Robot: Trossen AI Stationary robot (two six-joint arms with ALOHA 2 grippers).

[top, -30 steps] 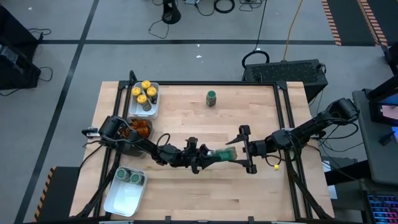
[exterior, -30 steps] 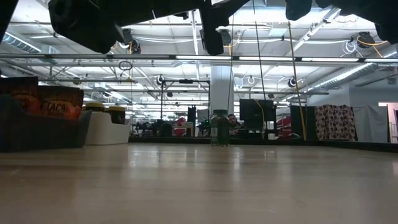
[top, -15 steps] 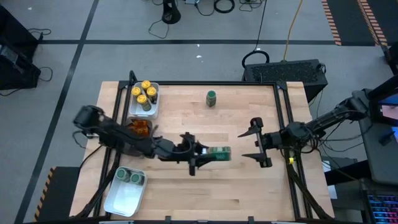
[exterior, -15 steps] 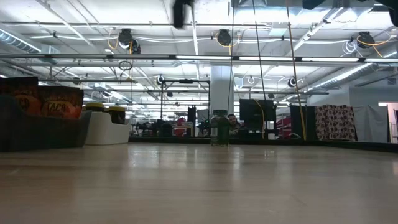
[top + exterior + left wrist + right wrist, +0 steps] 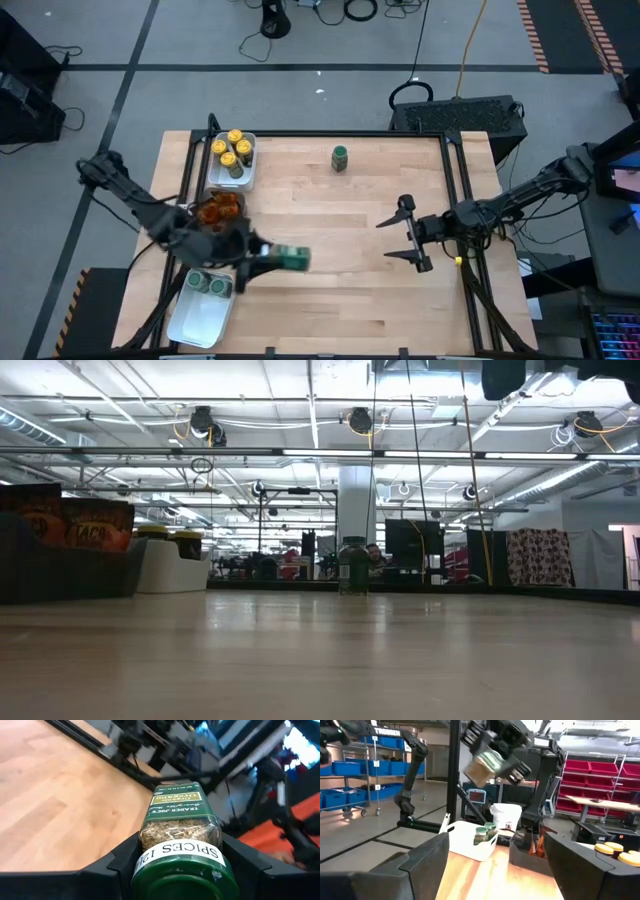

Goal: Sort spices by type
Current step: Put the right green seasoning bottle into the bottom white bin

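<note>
My left gripper (image 5: 272, 260) is shut on a green-lidded spice jar (image 5: 292, 259), held above the table just right of the near-left white tray (image 5: 195, 320). That tray holds two more green-lidded jars (image 5: 207, 286). Another green-lidded jar (image 5: 341, 157) stands upright on the table at the far middle. Yellow-lidded jars (image 5: 231, 150) fill the far-left white tray, and orange packets (image 5: 218, 208) lie in the dark tray. My right gripper (image 5: 386, 240) stands open right of the table's middle, with nothing between its fingers. My left gripper pinches the jar's glass sides just below the green lid (image 5: 145, 840) between its two fingers (image 5: 117, 867). The fingers come nearly level from the table's left and lie along the jar. The jar hangs lifted clear, lying nearly level, its lid toward the gripper and its bottom (image 5: 176, 796) pointing away.
The three trays line the table's left side. In the low view the dark tray (image 5: 60, 565) and a white tray (image 5: 172, 572) stand at the left, and the lone jar (image 5: 352, 565) stands far back. A black frame (image 5: 455, 190) runs along the table's right edge.
My left gripper has carried the jar from the table's middle toward the left edge and upward, turning as it went. The jar now hangs beside the near-left tray. My right gripper, close at the jar's other end a second ago, has drawn back toward the right edge.
</note>
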